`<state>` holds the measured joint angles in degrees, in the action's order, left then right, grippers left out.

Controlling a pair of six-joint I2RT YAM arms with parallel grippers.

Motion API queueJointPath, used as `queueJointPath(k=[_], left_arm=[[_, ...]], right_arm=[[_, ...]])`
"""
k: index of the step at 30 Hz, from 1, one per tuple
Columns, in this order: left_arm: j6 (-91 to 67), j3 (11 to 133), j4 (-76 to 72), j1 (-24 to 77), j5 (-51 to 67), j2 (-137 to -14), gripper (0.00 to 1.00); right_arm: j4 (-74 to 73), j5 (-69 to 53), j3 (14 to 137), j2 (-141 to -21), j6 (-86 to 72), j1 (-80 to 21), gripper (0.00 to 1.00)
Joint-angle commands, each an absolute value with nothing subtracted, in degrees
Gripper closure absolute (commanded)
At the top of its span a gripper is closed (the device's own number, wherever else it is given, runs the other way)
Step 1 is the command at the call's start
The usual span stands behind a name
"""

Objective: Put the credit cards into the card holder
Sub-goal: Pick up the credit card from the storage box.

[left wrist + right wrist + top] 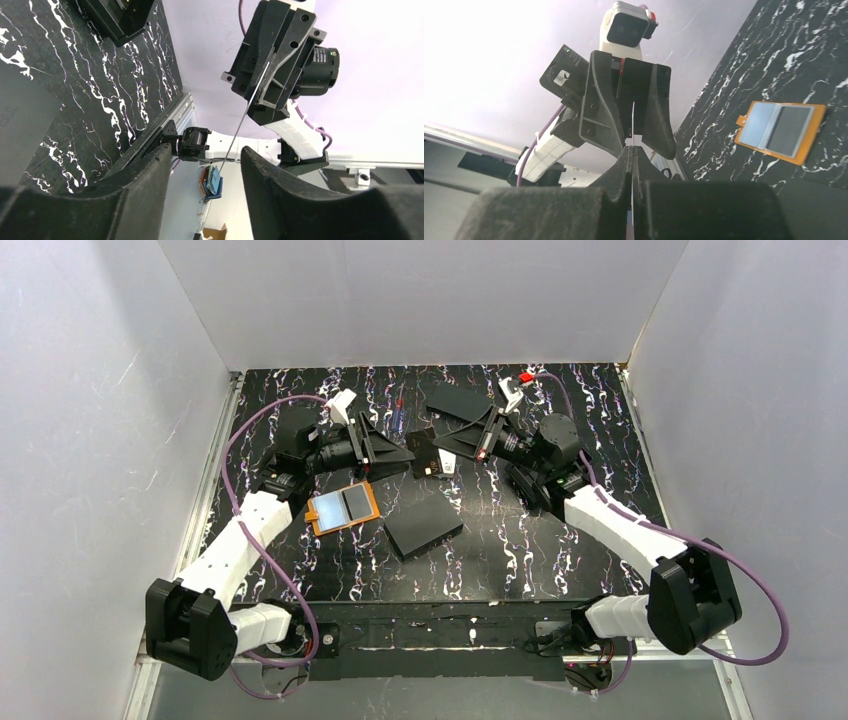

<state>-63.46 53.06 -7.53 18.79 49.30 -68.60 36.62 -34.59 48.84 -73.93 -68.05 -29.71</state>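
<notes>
Card holder (342,507), orange, lies open and flat on the marbled black table (540,550). Its inside faces up, one panel pale blue-grey and the other darker grey, and a small tab projects from one short edge. You find it on the left half of the table, just in front of your left gripper (405,452), which does not touch it.

Credit card (427,452), dark with a gold chip, is held in the air between the two grippers. It is further back than the holder, to its right and apart from it.

Your right gripper (447,445) has its fingers pressed together on the card's right end. In the right wrist view the card shows only as a thin line running out from the closed tips. Your left gripper faces it from the left with fingers parted, one on each side of the card's free end. In the left wrist view a gap shows between each finger and the card, so you see no contact there.

Flat black rectangle (422,525) lies on the table just right of the holder, close but apart. A second black rectangle (458,400) lies at the back, behind the right gripper.
</notes>
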Motion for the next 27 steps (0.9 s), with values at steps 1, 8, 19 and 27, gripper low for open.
queueJointPath(k=[1, 8, 19, 27], left_arm=[[-62.7, 52.6, -10.2, 19.3, 52.9, -66.3, 0.53], [-61.2, 51.1, -14.3, 19.5, 56.7, -65.4, 0.91], [-48.5, 51.8, -14.6, 18.5, 60.9, -57.8, 1.00], [-51.5, 51.7, -14.6, 16.2, 59.3, -57.6, 1.00]], right_arm=[[46.3, -35.8, 47.7, -74.6, -69.6, -31.5, 0.99], [47.0, -35.8, 47.9, -75.5, -67.0, -33.8, 0.99], [34.3, -36.5, 52.3, -71.6, -57.0, -39.3, 0.14], [37.0, -39.1, 50.5, -69.8, -56.6, -39.3, 0.29]])
